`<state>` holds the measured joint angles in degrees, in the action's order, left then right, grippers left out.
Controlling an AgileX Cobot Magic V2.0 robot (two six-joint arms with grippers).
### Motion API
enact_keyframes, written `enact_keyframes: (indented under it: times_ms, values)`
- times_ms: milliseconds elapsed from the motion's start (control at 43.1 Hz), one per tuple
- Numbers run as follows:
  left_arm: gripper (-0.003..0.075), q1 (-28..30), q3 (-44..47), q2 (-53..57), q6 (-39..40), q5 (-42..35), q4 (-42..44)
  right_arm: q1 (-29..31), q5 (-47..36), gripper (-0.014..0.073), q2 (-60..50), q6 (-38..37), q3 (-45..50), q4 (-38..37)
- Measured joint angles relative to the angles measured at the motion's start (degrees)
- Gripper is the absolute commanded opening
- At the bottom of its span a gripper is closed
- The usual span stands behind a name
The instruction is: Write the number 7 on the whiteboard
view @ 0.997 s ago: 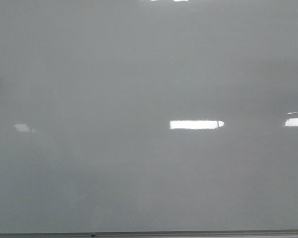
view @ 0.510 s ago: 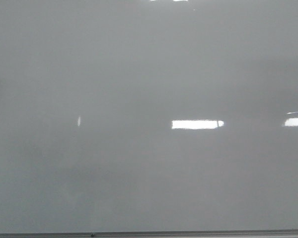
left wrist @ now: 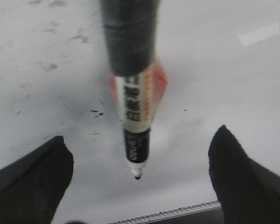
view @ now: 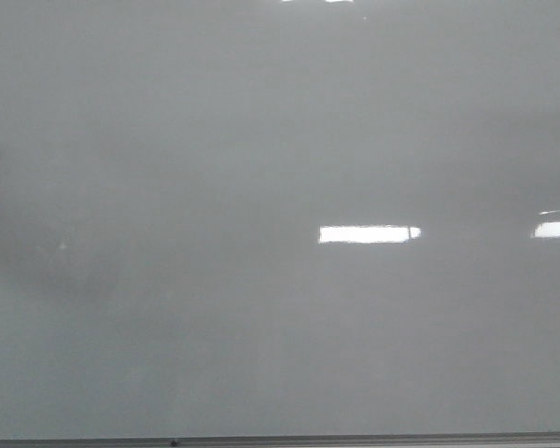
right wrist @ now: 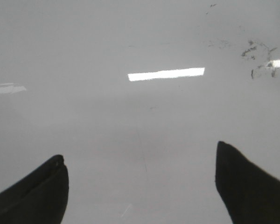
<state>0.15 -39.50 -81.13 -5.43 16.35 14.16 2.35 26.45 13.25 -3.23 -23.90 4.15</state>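
matte black pointed claw fingers

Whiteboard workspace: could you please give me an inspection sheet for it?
Surface: whiteboard glossy, with light reflections; grey frame edge along the front view's lower border.
Job's things: no digit written; uncapped marker points at the board between the left pincer's fingers.
Clutter: old ink smudges.
Grippers: left pincer and right pincer both spread open; right one empty.
Cables: nothing seen.
Surroundings: nothing seen.
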Motion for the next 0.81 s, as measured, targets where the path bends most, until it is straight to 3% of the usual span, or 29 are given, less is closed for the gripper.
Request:
enact_keyframes:
  times_ms: [371, 440, 672, 811]
  values:
    - [0.0538, 0.72, -0.02, -4.79, 0.62, -6.45, 0.79, 0.00, -0.55, 0.0654, 0.00, 0.00, 0.00, 0.00]
    - [0.0469, 0.72, -0.02, -5.02, 0.65, -6.69, 0.79, 0.00, -1.01, 0.0654, 0.00, 0.00, 0.00, 0.00]
    - [0.0099, 0.82, -0.02, -5.04, 0.69, -7.98, 0.79, 0.00, -1.38, 0.0654, 0.00, 0.00, 0.00, 0.00]
    - [-0.0020, 0.82, -0.02, -5.13, 0.69, -7.52, 0.79, 0.00, -1.38, 0.0654, 0.00, 0.00, 0.00, 0.00]
